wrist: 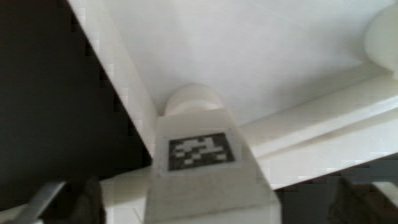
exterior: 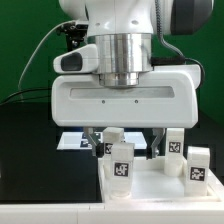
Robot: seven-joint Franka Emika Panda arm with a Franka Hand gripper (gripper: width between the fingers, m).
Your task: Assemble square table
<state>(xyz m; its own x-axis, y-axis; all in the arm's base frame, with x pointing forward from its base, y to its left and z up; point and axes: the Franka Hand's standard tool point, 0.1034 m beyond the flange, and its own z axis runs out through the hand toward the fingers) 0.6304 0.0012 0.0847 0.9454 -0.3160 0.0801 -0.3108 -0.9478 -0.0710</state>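
The square table's white slab (exterior: 150, 190) lies at the front, with a raised rim. Several white tag-marked legs stand on it: one at the front (exterior: 122, 165), one behind it (exterior: 114, 141), and two on the exterior view's right (exterior: 175, 142) (exterior: 198, 164). My gripper (exterior: 127, 150) hangs low over the slab with its fingers (exterior: 95, 140) spread wide. In the wrist view a tagged leg (wrist: 199, 150) stands on the slab (wrist: 267, 60) between the dark fingertips (wrist: 54, 205), and my gripper (wrist: 205, 212) straddles it. The jaws stand apart from the leg's sides.
The marker board (exterior: 72, 141) lies on the black table behind the slab on the exterior view's left. A green wall stands at the back, with cables at the upper left.
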